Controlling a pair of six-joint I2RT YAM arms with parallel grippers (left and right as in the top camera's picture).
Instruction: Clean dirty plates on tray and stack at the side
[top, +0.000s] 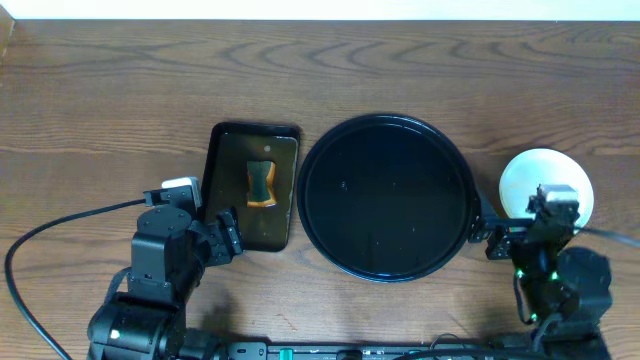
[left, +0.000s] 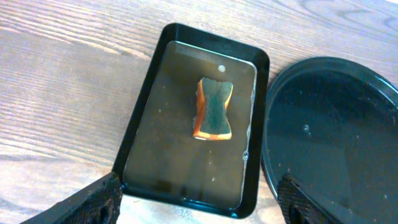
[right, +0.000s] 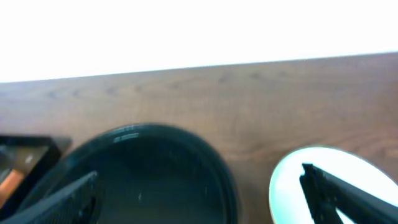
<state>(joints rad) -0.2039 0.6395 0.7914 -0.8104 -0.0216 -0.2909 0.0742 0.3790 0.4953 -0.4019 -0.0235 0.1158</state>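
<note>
Black tray (top: 385, 200) is seen ahead of the right gripper (right: 199, 199), whose fingers are spread wide; a pale plate (top: 528, 178) is set by its right finger. The left gripper (left: 198, 202) is likewise spread, a sponge (left: 214, 108) ahead.

A brown wooden table (top: 100, 80) carries a dark rectangular tray (top: 282, 160) beside the round black tray (top: 385, 200). A pale plate (top: 530, 175) lies farther right.
</note>
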